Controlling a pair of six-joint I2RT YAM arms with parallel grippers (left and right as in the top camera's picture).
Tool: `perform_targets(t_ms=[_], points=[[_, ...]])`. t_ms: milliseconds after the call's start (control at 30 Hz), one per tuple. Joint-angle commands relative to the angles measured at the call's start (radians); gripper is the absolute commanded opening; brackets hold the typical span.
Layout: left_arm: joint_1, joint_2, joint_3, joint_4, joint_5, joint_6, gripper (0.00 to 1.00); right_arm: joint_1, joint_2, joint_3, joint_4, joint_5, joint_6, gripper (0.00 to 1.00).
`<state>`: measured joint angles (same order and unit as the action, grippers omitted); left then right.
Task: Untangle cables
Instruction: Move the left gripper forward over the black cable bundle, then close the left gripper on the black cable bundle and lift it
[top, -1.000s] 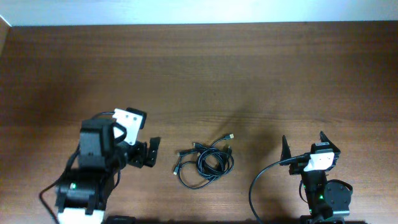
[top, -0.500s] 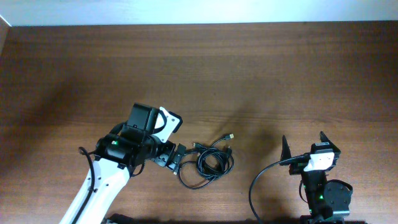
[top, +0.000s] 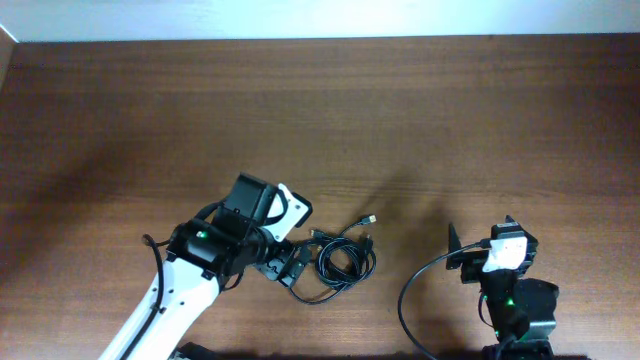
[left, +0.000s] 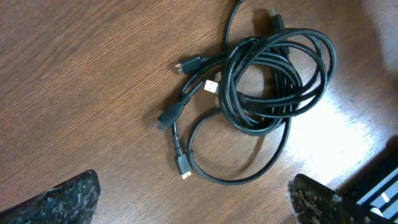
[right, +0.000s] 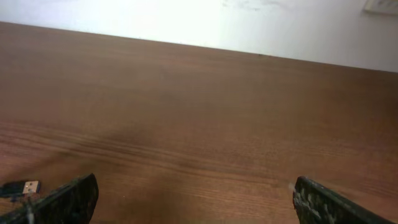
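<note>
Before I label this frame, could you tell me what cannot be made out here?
Overhead: the left hand hides part of the cables; contact cannot be told.
Left wrist: overlapping loops hide how many cords there are.
Right wrist: the frame edge cuts off the cord of one plug.

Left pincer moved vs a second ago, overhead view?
Yes. The left pincer has swung rightward to the left edge of the cables, which lie where they were; earlier it sat clear of them.
</note>
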<state>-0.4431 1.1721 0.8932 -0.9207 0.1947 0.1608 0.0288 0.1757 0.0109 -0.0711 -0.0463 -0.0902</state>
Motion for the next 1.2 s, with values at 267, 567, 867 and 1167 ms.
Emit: perform_targets(t_ms=[267,567,867,1167], points=[[-0.009,0.007,0.018,-0.002,0.024,-0.017,0.99,0.010,0.005,-0.005,-0.004,-0.010,-0.007,0.99],[-0.009,0.007,0.018,-0.039,0.026,-0.017,0.99,0.010,0.005,-0.005,-0.004,-0.010,-0.007,0.99],[-0.009,0.007,0.018,-0.040,0.026,-0.017,0.99,0.010,0.005,-0.005,-0.004,-0.010,-0.007,0.99],[-0.009,0.007,0.018,-0.040,0.026,-0.017,0.99,0.010,0.005,-0.005,-0.004,-0.010,-0.007,0.99]])
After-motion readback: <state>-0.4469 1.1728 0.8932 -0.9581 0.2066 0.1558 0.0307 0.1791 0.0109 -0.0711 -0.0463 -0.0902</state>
